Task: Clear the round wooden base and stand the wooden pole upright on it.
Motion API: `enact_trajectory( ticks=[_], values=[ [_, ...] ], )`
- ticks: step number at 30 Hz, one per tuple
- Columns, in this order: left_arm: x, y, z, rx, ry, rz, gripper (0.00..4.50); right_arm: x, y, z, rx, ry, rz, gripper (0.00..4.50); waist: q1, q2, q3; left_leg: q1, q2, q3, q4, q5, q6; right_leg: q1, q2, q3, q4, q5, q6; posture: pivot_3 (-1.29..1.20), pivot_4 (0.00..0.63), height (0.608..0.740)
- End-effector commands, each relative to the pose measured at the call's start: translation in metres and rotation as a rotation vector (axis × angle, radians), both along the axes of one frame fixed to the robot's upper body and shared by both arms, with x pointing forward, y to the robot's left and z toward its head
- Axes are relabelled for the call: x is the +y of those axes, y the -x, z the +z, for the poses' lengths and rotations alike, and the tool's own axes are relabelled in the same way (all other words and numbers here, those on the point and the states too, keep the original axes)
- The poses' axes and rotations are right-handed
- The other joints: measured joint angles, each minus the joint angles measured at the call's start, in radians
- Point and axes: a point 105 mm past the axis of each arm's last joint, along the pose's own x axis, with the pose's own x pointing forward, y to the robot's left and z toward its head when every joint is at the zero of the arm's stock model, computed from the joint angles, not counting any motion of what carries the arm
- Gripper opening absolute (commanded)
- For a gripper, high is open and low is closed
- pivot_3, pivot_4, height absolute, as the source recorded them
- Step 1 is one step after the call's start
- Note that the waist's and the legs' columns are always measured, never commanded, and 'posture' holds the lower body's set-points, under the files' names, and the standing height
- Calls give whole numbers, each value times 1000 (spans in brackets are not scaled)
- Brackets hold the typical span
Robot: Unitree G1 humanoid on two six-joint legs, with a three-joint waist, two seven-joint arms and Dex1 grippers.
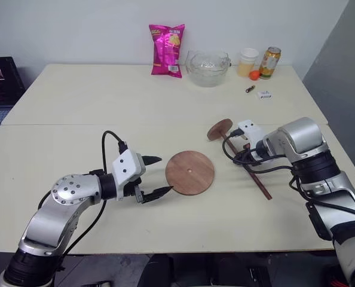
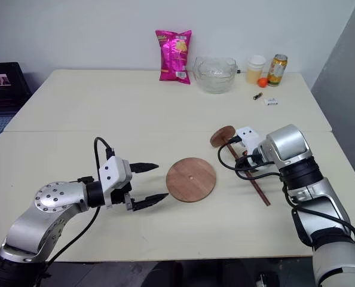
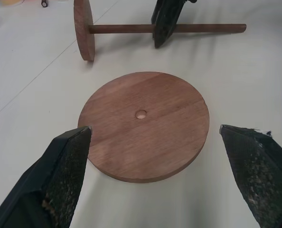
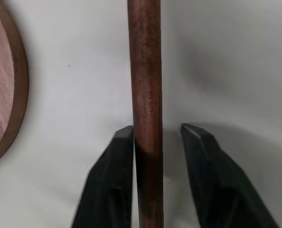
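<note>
- Flat reddish-brown round wooden base (image 1: 190,173) w/ small centre hole: lying flat on cream table (image 1: 106,101), approx. mid-table, top face bare.
- Thin dark brown wooden pole (image 1: 250,170) w/ fixed reddish-brown end disc (image 1: 219,129): lying on table just right of base, not touching it; end disc on edge at far end, rod running toward near-right.
- Left gripper (image 1: 155,176): black fingers spread wide, nothing between them; hovering just left of base, pointing at it. Left wrist view: fingertips (image 3: 67,156) flanking base's near rim, no contact visible.
- Right gripper (image 4: 156,137): pointing down over pole's mid-section, rod between the two fingers. One finger against rod, small gap at the other; not fully pinched on rod, pole resting on table.
- Far edge of table, well apart from base: pink snack bag (image 1: 167,50), clear glass bowl (image 1: 208,67), lidded cup (image 1: 248,61), drinks can (image 1: 270,62), small orange fruit (image 1: 254,75), small white box (image 1: 264,94).
</note>
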Motion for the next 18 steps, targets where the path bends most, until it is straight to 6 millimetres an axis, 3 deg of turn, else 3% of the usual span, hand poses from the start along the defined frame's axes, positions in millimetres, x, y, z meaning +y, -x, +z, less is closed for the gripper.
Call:
enact_trajectory(
  ticks=[1, 2, 9, 13, 15, 18],
  values=[
    [-1, 4, 8, -34, -15, -24, 4500, 3, -4, 12, -10, -44, -22, 527, -1, 0, 0, 0, 0, 0, 0, 0, 0, 0, 0, 0, 0, 0, 0, 0, 150, 740],
    [-1, 4, 9, -34, -17, -24, 4500, 4, -5, 13, -9, -55, -29, 247, -1, 0, 0, 0, 0, 0, 0, 0, 0, 0, 0, 0, 0, 0, 0, 0, 150, 740],
    [3, 2, 13, -39, -17, -21, 4500, 13, -6, 38, -26, -190, -50, 252, -1, 0, 0, 0, 0, 0, 0, 0, 0, 0, 0, 0, 0, 0, 0, 0, 150, 740],
    [6, 1, 27, -37, 62, 5, 4500, 35, -4, 82, -271, -357, 128, 252, -1, 0, 0, 0, 0, 0, 0, 0, 0, -1, 0, 0, 0, 0, 0, 0, 150, 740],
    [9, 3, 32, -29, 96, 16, 4500, 43, 4, 93, -361, -391, 203, 252, -1, 0, 0, -1, 0, 0, -1, 0, 0, -1, 0, 0, 0, 0, 0, 0, 150, 740],
    [20, 9, 35, -16, 105, 47, 4500, 59, 13, 120, -659, -511, 312, 252, -1, 0, 0, -1, 0, 0, 0, 0, 0, -1, 0, 0, -1, 0, 0, 0, 150, 740]
  ],
)
